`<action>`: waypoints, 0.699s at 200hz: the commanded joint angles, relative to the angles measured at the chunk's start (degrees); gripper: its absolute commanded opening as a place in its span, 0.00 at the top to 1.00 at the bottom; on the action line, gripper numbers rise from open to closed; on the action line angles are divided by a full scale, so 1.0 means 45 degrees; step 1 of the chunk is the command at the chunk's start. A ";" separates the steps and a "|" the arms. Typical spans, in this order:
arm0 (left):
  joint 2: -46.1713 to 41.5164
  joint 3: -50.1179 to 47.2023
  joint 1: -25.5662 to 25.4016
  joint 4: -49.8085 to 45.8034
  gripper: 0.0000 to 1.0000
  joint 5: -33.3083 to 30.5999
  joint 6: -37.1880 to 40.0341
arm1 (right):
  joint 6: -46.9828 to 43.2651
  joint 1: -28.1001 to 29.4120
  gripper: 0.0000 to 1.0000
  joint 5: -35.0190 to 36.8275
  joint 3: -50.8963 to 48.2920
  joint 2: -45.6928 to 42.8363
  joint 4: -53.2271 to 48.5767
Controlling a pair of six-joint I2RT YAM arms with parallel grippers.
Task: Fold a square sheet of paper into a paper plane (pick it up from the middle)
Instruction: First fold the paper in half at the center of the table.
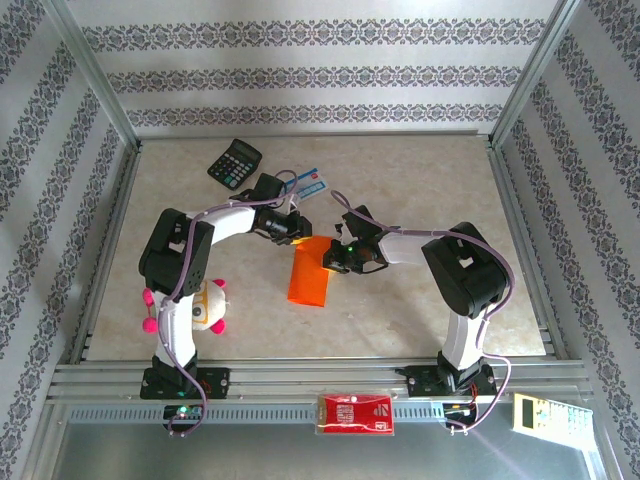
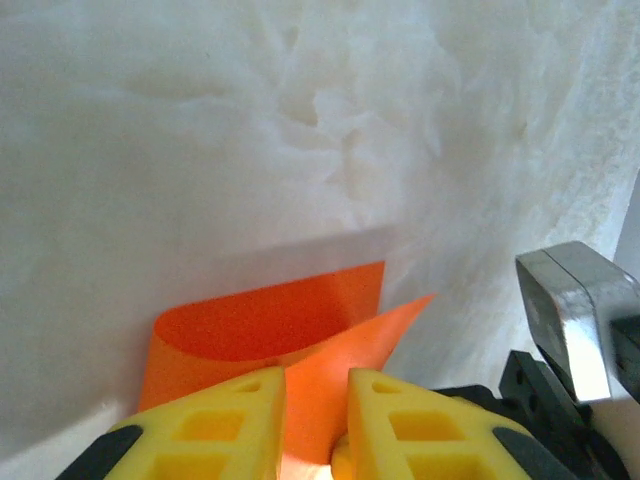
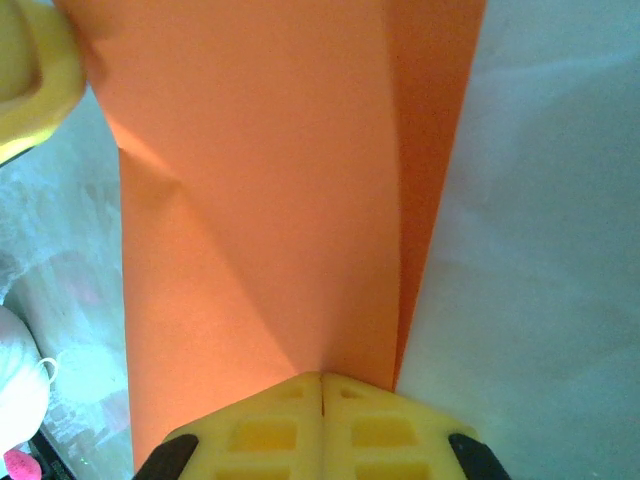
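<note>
— Your left gripper has its yellow fingers a narrow gap apart, with one end of the orange sheet of paper running up through that gap. I read that as not yet a hold on it.

— And the right one?

— Your right gripper is pinched fully together on the sheet's right long edge, about halfway along, with its fingertips meeting on the paper.

— Where does the sheet lie?

— It is over the middle of the table, between your two arms. The far end is raised to the left gripper and the near end slopes down toward the tabletop. I cannot tell whether it touches.

— How far along are you?

— Early, I judge. From above, the sheet shows as a long narrow rectangle, not a square. Your right wrist view shows a crease and a second layer along one edge, so the centre fold looks made or nearly made. At your left fingers the paper bows in a loose curl and is not pressed flat. It has no point and no wings, so the nose corners and the wing folds all remain.
</note>
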 commanded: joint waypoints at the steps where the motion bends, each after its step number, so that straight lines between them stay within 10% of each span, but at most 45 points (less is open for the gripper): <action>1: 0.0647 0.0230 0.0286 -0.0008 0.75 -0.0387 0.0006 | -0.0269 0.0063 1.00 0.2273 -0.0671 0.1175 -0.2052; 140: 0.0893 0.0212 0.0442 -0.0034 0.74 -0.0465 0.0025 | -0.0327 0.0063 1.00 0.2217 -0.0515 0.1200 -0.2141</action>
